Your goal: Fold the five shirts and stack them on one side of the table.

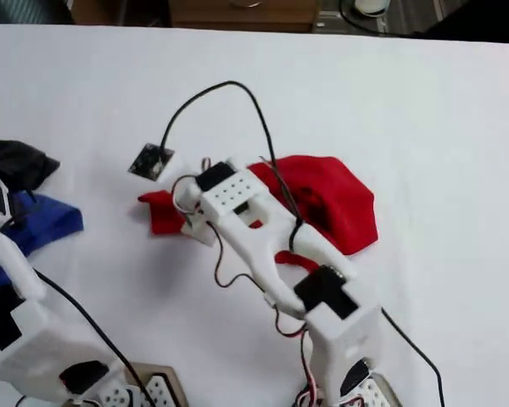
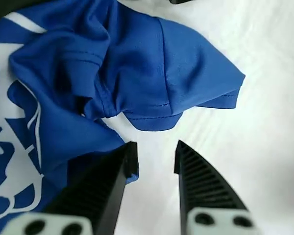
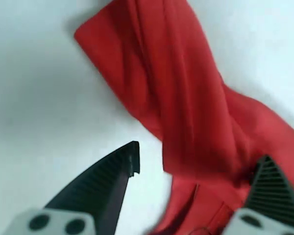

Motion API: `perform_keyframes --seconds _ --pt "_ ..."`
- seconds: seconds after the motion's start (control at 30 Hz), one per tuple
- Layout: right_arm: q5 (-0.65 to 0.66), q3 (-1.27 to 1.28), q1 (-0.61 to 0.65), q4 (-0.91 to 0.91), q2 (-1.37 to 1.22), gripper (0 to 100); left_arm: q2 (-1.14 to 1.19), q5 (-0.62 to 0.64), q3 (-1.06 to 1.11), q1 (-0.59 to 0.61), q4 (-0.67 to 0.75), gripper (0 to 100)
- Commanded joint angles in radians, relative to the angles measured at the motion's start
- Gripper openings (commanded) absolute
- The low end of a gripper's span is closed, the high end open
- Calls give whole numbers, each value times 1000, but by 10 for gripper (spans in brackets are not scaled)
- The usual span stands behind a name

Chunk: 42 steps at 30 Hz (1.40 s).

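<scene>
Shirts in sight: 3, all crumpled. Red shirt (image 1: 335,203) lies near mid table. Its long axis runs side to side in the high view, bulky end toward the right, narrow strip of cloth toward the left. Blue shirt (image 1: 51,222) w/ white print sits at the left edge, black shirt (image 1: 15,161) just behind it, both well apart from the red one.

Grippers: 2. Right gripper (image 3: 200,154) hangs over the red shirt's narrow end, fingers spread wide, one over bare table (image 1: 390,102), the other over red cloth, nothing pinched. Its arm lies across the red shirt's middle in the high view & hides that part. Left gripper (image 2: 156,147) is at the blue shirt's edge, fingers parted w/ a narrower gap, bare table btwn them, holding nothing.

Black cable (image 1: 231,83) loops over the table to 1 small dark square piece (image 1: 151,161), near the red shirt's narrow end.
</scene>
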State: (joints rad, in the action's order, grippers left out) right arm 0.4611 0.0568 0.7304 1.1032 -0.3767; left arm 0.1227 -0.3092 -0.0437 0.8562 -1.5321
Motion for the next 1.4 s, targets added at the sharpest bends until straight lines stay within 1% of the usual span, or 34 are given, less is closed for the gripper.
perform_keyframes --seconds 0.0,0.07,0.1,0.17,0.23,0.27,0.3,0.37,0.47,0.7,0.77,0.83,0.97,1.1,1.17,1.23,1.37 --pt "40 -12 -21 -87 -30 361 -54 5 -4 9 9 154" --pt "51 -49 -58 -114 -65 333 -54 5 -4 8 9 154" --pt "49 -83 -76 -114 -81 296 -54 5 -4 8 9 154" --pt "49 -157 -108 -107 -105 180 -54 5 -4 5 9 154" --pt "48 -229 -130 -77 -116 29 -52 5 -4 3 9 154" --pt "48 -262 -133 -56 -117 8 -52 5 -4 3 11 154" --pt "48 -292 -137 -30 -117 37 -52 5 -4 3 14 154" --pt "48 -364 -137 31 -116 18 -51 5 -2 2 17 154" --pt "48 -489 -140 131 -116 22 -49 5 -2 -18 17 154" --pt "51 -867 -151 444 -67 21 71 14 -10 -138 17 154" --pt "49 -990 -159 516 -18 21 117 54 -13 -175 18 154" --pt "49 -1097 -159 561 30 21 150 98 -13 -210 37 154" --pt "51 -1252 -160 561 108 21 181 115 -13 -284 68 154" --pt "49 -1320 -200 544 134 21 180 117 -18 -342 72 154" --pt "51 -1313 -248 558 124 21 183 118 -45 -356 63 154" --pt "49 -1261 -320 572 93 21 180 124 -71 -364 57 154" --pt "48 -1096 -424 575 10 21 181 147 -153 -391 -18 154"
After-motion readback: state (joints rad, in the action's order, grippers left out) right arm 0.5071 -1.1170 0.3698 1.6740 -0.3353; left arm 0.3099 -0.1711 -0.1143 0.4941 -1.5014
